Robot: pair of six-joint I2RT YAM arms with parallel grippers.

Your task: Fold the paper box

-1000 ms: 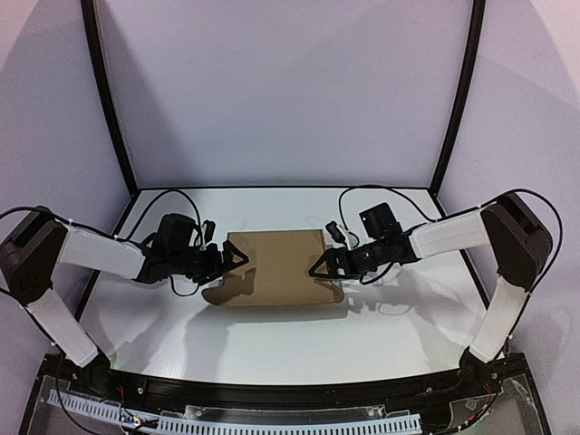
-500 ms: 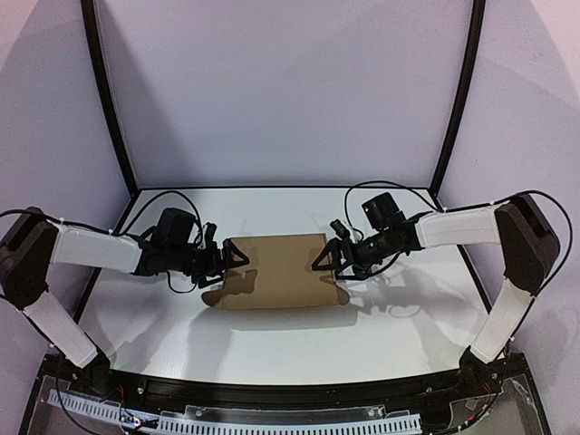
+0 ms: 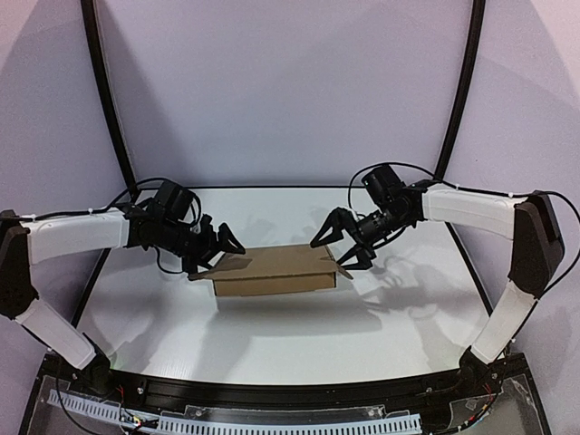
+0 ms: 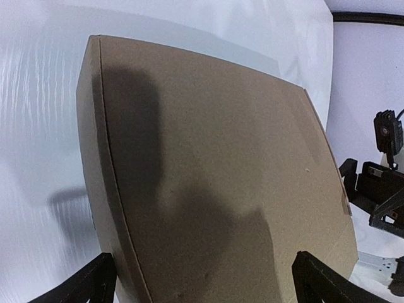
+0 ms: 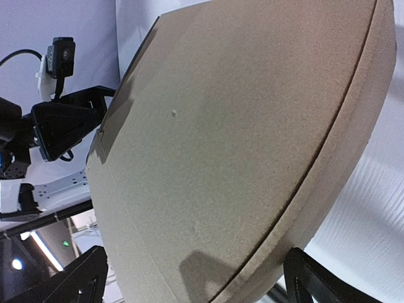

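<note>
- While the paper box (image 3: 272, 270) sits with its end flaps sticking out in the middle of the worktop (image 3: 272, 353), a gripper flanks each end.
- Left gripper (image 3: 215, 256) is spread wide, framing the box's left end.
- Right gripper (image 3: 335, 251) is spread wide too, at the right end.
- Fingers touching cardboard? Cannot tell.

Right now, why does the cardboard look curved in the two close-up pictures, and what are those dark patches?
Left wrist view: the wide lens bows the straight edges of the paper box, and a soft dark shadow crosses its face. Right wrist view: same bulging, small shadow near the bottom. Top external view: even light, faint arm shadows on the white table.
</note>
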